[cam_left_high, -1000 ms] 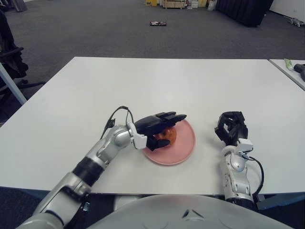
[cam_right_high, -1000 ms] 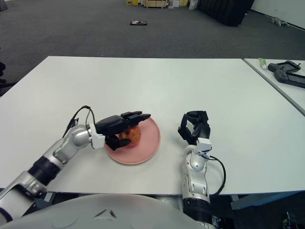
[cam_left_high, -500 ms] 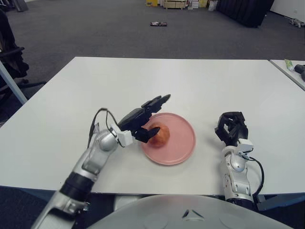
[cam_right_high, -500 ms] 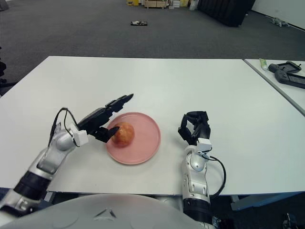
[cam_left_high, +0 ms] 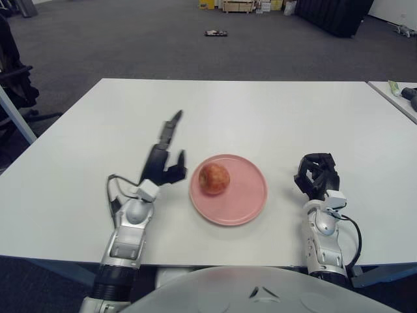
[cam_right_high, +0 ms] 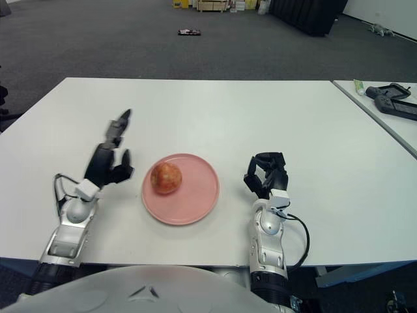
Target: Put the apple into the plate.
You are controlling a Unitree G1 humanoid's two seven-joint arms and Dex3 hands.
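A red-orange apple (cam_left_high: pixel 214 178) sits on the left part of the pink plate (cam_left_high: pixel 246 195) near the table's front. My left hand (cam_left_high: pixel 165 155) is to the left of the plate, raised above the table, fingers spread and empty, apart from the apple. My right hand (cam_left_high: pixel 316 173) shows to the right of the plate with its black fingers curled and nothing in them.
The white table (cam_left_high: pixel 260 111) stretches far behind the plate. A second table (cam_right_high: pixel 384 98) at the far right holds a dark device (cam_right_high: pixel 389 92) and a small green tube (cam_right_high: pixel 359 85). Grey carpet floor lies beyond.
My left hand let go of the apple and drew back leftward off the plate. The apple stays on the plate. The right hand has not moved.
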